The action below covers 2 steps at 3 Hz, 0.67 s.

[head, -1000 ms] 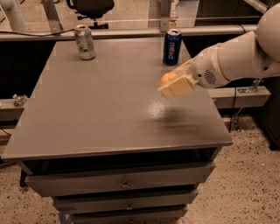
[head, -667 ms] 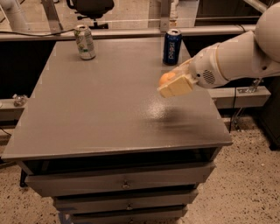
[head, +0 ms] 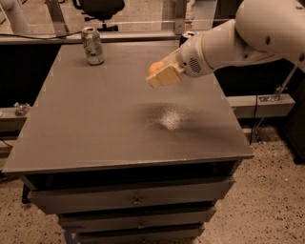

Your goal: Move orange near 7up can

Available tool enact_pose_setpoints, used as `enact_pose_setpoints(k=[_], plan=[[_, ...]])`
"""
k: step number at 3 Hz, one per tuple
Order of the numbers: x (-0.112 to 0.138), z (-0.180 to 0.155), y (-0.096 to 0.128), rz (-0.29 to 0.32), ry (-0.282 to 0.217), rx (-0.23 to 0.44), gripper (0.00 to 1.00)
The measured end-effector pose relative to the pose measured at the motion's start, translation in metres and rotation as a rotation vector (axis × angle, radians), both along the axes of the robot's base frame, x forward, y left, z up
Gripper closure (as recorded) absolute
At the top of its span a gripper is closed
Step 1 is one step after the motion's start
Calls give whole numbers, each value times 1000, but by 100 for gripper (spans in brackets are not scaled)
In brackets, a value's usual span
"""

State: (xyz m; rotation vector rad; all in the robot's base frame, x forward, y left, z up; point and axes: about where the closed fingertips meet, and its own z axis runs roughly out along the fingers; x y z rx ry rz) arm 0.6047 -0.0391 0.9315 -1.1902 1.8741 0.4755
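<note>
The orange is held between the cream-coloured fingers of my gripper, in the air above the middle-right of the grey table. Only part of the fruit shows past the fingers. The 7up can, pale silver with green markings, stands upright at the far left of the table. It is well to the left of the gripper and further back. The white arm reaches in from the upper right.
The top of a dark blue can peeks out behind the arm at the table's far right edge. Drawers sit below the tabletop. A chair base and metal frame stand behind the table.
The gripper has carried the orange to the left and further back over the table, closer to the 7up can. The arm now covers most of the blue can.
</note>
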Motion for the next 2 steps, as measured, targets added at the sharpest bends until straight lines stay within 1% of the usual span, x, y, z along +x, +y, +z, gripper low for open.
enact_pose_setpoints(k=[1, 2], plan=[[42, 3, 37, 9, -21, 23, 100], [88, -7, 67, -14, -25, 30, 100]])
